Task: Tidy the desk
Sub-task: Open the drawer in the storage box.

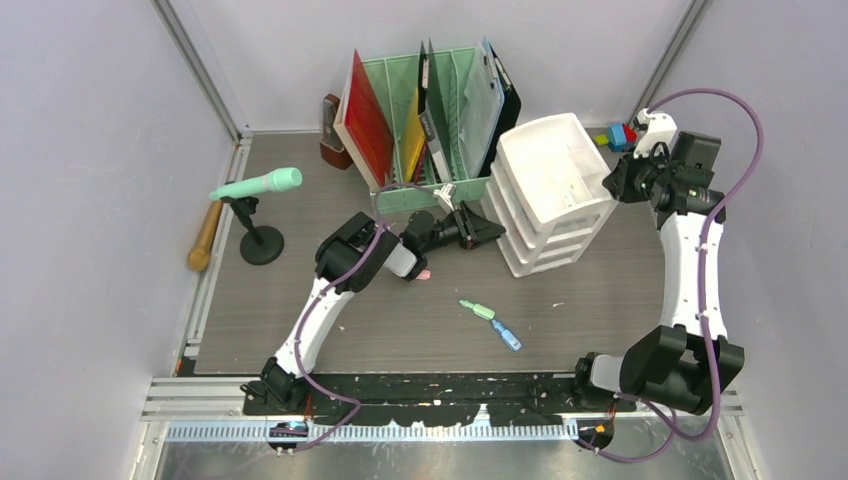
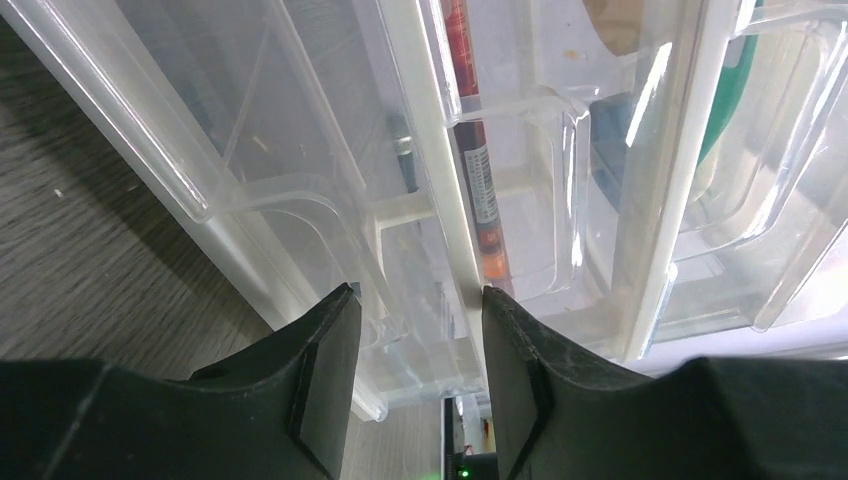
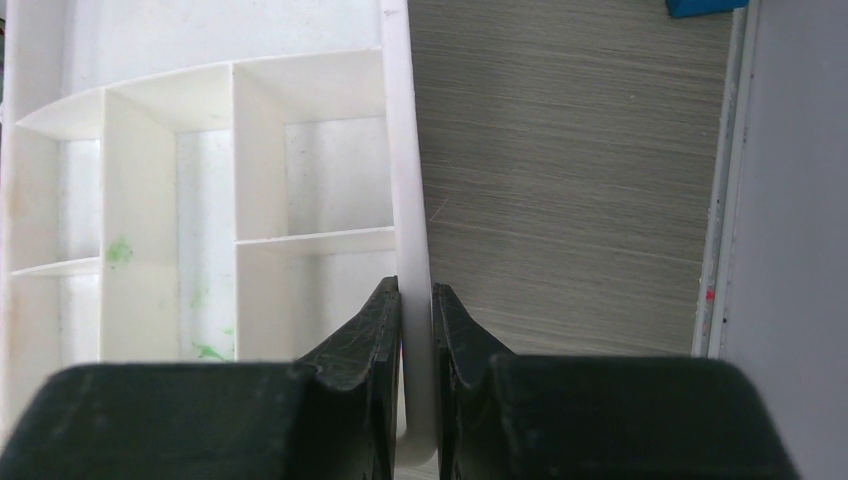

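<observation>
With the counter [image 1: 400, 320] spreading beneath the white drawer unit [image 1: 555, 200], our right pincer [image 3: 417, 295] is clenched on its top rim [image 3: 405, 150], while our nearer left pincer [image 2: 415, 300], jaws apart, straddles a drawer front [image 2: 400, 340] on its left side.

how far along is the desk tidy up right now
Done: folders stand in the green file rack, and a pen lies inside the clear drawers. In hand: the right gripper clamps the white drawer unit by its top rim, and the left gripper has open jaws at the drawers' front. Left: a green marker, a blue marker and a pink bit lie loose on the desk.
</observation>
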You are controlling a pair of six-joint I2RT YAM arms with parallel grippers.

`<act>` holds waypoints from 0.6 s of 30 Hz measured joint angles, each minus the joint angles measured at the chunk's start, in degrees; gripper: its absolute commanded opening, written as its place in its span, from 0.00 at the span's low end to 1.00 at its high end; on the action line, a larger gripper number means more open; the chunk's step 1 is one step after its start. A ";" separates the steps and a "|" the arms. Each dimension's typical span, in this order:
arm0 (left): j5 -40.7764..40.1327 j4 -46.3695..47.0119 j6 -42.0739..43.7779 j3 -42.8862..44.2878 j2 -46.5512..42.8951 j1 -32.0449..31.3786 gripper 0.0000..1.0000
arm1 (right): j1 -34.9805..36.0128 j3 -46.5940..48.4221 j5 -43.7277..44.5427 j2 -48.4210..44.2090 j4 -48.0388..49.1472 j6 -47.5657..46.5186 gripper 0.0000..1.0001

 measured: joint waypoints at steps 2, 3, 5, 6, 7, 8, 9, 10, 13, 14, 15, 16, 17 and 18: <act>0.00 0.33 -0.35 0.02 0.00 0.00 0.40 | 0.02 0.00 0.79 -0.24 -0.46 -0.26 0.00; 0.00 0.55 -0.55 0.00 0.04 0.00 0.40 | 0.04 0.00 1.18 -0.37 -0.57 -0.39 0.00; 0.02 1.07 -0.90 0.00 0.22 0.00 0.40 | 0.09 0.02 1.66 -0.55 -0.90 -0.59 0.00; 0.02 1.42 -0.98 0.00 0.35 0.00 0.40 | 0.09 0.02 1.84 -0.63 -1.05 -0.72 0.00; 0.02 1.62 -1.07 0.00 0.46 0.00 0.40 | 0.13 0.04 1.99 -0.70 -1.20 -0.81 0.00; 0.04 1.92 -1.11 0.02 0.57 0.00 0.40 | 0.20 0.04 2.08 -0.81 -1.31 -0.96 0.01; 0.09 2.10 -1.14 0.02 0.66 0.00 0.40 | 0.28 0.07 2.27 -0.92 -1.49 -1.16 0.01; 0.20 2.32 -1.16 0.00 0.74 0.00 0.40 | 0.33 0.09 2.43 -0.94 -1.64 -1.36 0.01; 0.55 2.75 -1.09 -0.28 0.90 -0.02 0.40 | 0.37 0.15 2.82 -1.16 -2.08 -1.88 0.00; 0.57 2.89 -1.14 -0.33 0.98 -0.02 0.40 | 0.44 0.17 2.93 -1.27 -2.32 -2.12 0.00; 0.55 3.06 -1.14 -0.37 1.09 -0.02 0.40 | 0.66 0.20 3.10 -1.31 -2.49 -2.32 0.00; 0.57 3.21 -1.18 -0.44 1.20 -0.04 0.40 | 0.83 0.22 3.26 -1.33 -2.56 -2.54 0.00; 0.57 3.37 -1.22 -0.55 1.29 -0.09 0.40 | 1.09 0.35 3.45 -1.33 -2.78 -2.82 0.01; 0.61 3.56 -1.29 -0.63 1.40 -0.13 0.39 | 1.33 0.46 3.72 -1.33 -2.93 -3.19 0.01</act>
